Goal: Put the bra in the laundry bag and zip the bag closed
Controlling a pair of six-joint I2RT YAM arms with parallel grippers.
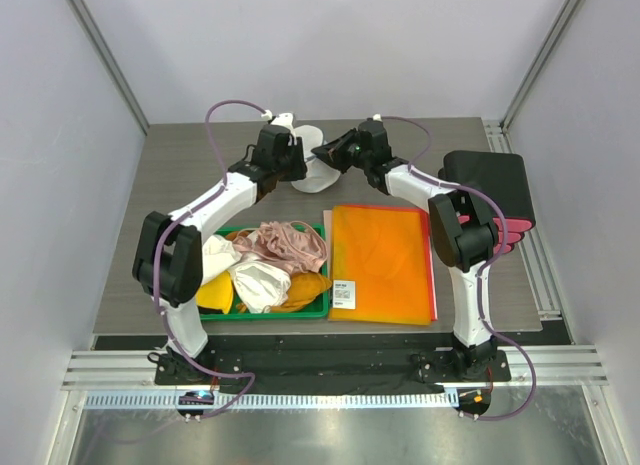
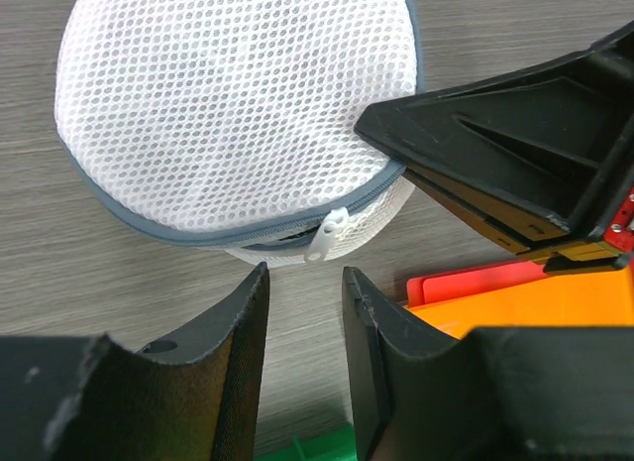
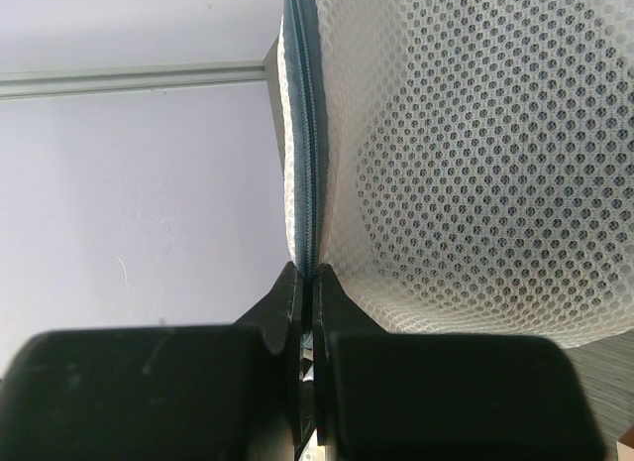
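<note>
Pinching the laundry bag at far centre, your right gripper anchors its rim; close the narrowly parted left gripper on the zipper pull, then draw along the seam. The bra is unseen.

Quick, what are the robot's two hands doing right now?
Left gripper: open, holding nothing, just short of the zipper pull.
Right gripper: closed, pinching the laundry bag at its zippered rim.

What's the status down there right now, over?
Right gripper shut on laundry bag rim. Left gripper open, just short of the zipper pull, not touching. Black bra not visible. Nothing blocking the pull.
</note>
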